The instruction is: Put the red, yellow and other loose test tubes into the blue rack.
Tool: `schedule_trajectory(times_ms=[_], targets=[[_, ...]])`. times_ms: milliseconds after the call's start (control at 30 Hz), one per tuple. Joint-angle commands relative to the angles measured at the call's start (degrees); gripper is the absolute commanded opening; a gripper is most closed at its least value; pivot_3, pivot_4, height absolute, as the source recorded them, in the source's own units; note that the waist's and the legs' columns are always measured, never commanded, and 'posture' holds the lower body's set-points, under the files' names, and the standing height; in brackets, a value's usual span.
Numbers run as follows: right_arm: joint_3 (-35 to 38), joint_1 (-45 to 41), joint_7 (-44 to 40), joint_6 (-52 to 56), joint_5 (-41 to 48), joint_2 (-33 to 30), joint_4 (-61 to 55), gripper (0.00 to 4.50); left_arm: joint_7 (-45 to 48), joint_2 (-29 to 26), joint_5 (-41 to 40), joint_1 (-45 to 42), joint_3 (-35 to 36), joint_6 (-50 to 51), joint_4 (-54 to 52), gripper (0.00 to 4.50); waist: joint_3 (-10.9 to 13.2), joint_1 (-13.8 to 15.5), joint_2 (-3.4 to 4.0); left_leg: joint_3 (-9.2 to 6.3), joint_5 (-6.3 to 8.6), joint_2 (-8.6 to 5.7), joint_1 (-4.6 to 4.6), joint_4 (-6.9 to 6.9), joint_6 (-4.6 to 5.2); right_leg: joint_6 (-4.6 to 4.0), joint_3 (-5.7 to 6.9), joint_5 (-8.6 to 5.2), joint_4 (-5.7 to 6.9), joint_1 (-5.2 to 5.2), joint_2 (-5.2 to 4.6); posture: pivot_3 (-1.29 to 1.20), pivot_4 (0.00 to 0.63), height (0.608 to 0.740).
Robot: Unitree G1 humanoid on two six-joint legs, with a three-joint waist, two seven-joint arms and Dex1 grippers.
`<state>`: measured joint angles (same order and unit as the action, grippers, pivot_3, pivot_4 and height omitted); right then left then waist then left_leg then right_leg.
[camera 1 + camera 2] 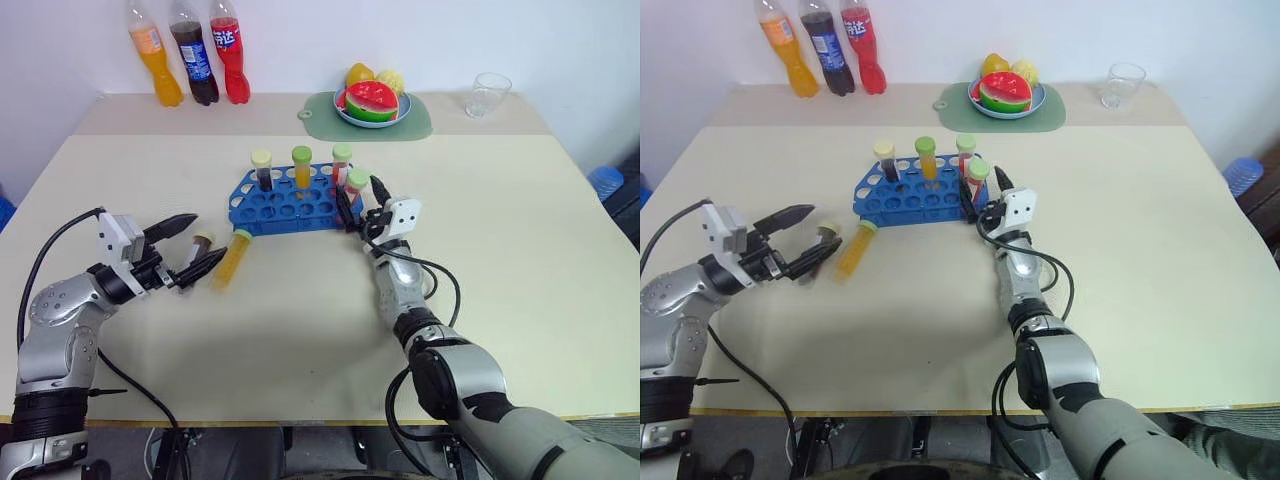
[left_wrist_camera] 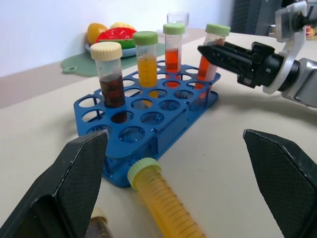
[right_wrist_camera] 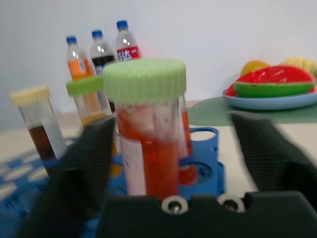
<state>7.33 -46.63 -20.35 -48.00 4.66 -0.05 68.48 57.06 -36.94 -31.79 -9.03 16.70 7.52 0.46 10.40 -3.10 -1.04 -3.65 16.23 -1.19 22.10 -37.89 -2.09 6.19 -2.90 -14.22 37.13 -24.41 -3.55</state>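
Your right pincer (image 1: 360, 203) spread wide around the upright red-filled clear tube (image 1: 356, 189) in the bright blue plastic rack (image 1: 290, 205), gripping nothing, your left pincer (image 1: 192, 245) fully spread and empty, near the yellow-orange tube (image 1: 232, 258) lying on the counter (image 1: 500, 260).

The blue rack (image 1: 290, 205) holds 4 upright tubes; 2 loose test tubes (image 1: 231, 260) lie beside it.
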Motion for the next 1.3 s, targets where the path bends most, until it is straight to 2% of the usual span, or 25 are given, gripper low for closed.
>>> schedule_trajectory(times_ms=[33, 133, 200, 300, 367, 500, 567, 633, 700, 833, 900, 1300], targets=[[-3.14, 1.81, 3.25, -2.93, -5.66, -2.69, -2.27, 4.49, -1.91, 0.03, -3.40, -0.06, 2.39, 3.23, -3.69, 4.50, -0.01, -0.06, -0.01, 0.00, 0.00, 0.00, 0.00, 0.00, 0.00, 0.00, 0.00, 0.00, 0.00, 0.00, 0.00, 0.00, 0.150, 0.740], [-4.73, 4.33, 2.13, -3.98, -7.03, -5.28, -7.13, 4.49, -8.22, 0.58, -2.72, 1.76, 2.42, 7.13, -8.65, 4.50, -0.01, 0.03, -0.02, -0.01, 0.00, 0.01, 0.00, 0.00, 0.00, 0.00, 0.00, 0.00, -0.01, 0.01, -0.01, 0.00, 0.150, 0.740], [-6.45, 7.25, -1.91, -2.22, -6.69, -7.11, -12.24, 4.49, -12.81, 0.59, -2.60, 2.87, 2.46, 10.70, -12.69, 4.50, -0.01, 0.41, -0.02, -0.04, 0.00, 0.02, 0.00, 0.00, 0.00, 0.01, 0.00, 0.00, -0.04, 0.06, -0.08, 0.00, 0.150, 0.740], [-6.69, 14.49, -10.04, 6.95, 1.60, -9.14, -26.54, 4.49, -20.52, -0.14, -2.24, 3.19, 2.34, 17.79, -19.12, 4.50, -0.01, 0.77, -0.04, -0.09, 0.01, 0.01, 0.04, 0.00, 0.01, 0.02, 0.00, 0.00, -0.12, 0.09, -0.10, 0.00, 0.150, 0.740], [-8.11, 20.02, -15.18, 13.13, 3.81, -13.61, -38.01, 4.49, -25.70, 0.08, -6.07, 0.93, 2.87, 24.82, -22.62, 4.50, 0.01, 0.77, 0.00, -0.14, 0.01, 0.02, 0.06, -0.01, 0.01, 0.02, 0.01, -0.01, -0.10, 0.10, -0.09, 0.00, 0.150, 0.740], [-9.66, 27.63, -25.29, 25.82, 9.48, -23.58, -55.54, 4.49, -38.90, -0.50, -12.63, -6.29, 3.72, 44.52, -25.92, 4.50, 0.06, 0.78, 0.07, -0.20, 0.01, 0.00, 0.06, -0.05, 0.01, 0.03, 0.04, -0.01, -0.05, 0.10, -0.07, 0.00, 0.150, 0.740], [-9.09, 29.73, -30.51, 32.17, 13.69, -29.16, -62.38, 4.49, -46.58, -0.52, -13.17, -14.83, 2.60, 62.38, -23.31, 4.50, 0.09, 0.58, 0.05, -0.19, 0.01, -0.01, 0.02, -0.08, 0.01, 0.04, 0.05, -0.01, 0.02, 0.12, -0.01, 0.00, 0.150, 0.740], [-8.68, 30.64, -35.07, 36.05, 16.42, -33.66, -67.24, 4.49, -51.03, 2.73, -13.77, -23.16, 4.31, 75.95, -20.75, 4.50, 0.10, 0.45, 0.04, -0.21, 0.01, -0.10, -0.02, -0.12, 0.02, 0.04, 0.06, -0.01, 0.06, 0.16, 0.11, 0.00, 0.150, 0.740], [-8.43, 30.63, -38.42, 39.00, 18.76, -36.70, -70.78, 4.49, -53.87, 5.92, -12.93, -29.87, 5.73, 83.50, -17.66, 4.50, 0.12, 0.42, 0.03, -0.20, 0.01, -0.09, -0.06, -0.11, 0.02, 0.04, 0.06, -0.02, 0.04, 0.21, 0.20, 0.00, 0.150, 0.740], [-8.29, 30.21, -42.48, 42.83, 21.15, -39.50, -74.85, 4.49, -60.22, 5.78, -18.05, -36.89, 2.29, 84.98, -6.80, 4.50, 0.13, 0.37, -0.01, -0.22, 0.01, -0.02, -0.10, -0.06, 0.01, 0.04, 0.03, -0.03, -0.01, 0.21, 0.26, 0.00, 0.150, 0.740], [-8.21, 30.13, -43.48, 43.40, 21.17, -39.81, -75.47, 4.49, -63.81, 3.83, -22.19, -39.68, -1.58, 84.98, -0.42, 4.50, 0.14, 0.68, -0.03, -0.25, -0.01, -0.03, -0.09, -0.05, -0.01, 0.03, 0.03, -0.03, -0.01, 0.18, 0.25, 0.00, 0.150, 0.740], [-6.32, 31.03, -45.14, 45.25, 21.84, -39.50, -76.75, 4.49, -77.77, -4.21, -41.90, -48.81, -16.34, 84.98, 18.95, 4.50, 0.15, 1.17, -0.06, -0.27, -0.04, -0.19, 0.07, -0.08, -0.11, 0.07, 0.05, -0.03, -0.05, 0.07, -0.06, 0.00, 0.150, 0.740]])
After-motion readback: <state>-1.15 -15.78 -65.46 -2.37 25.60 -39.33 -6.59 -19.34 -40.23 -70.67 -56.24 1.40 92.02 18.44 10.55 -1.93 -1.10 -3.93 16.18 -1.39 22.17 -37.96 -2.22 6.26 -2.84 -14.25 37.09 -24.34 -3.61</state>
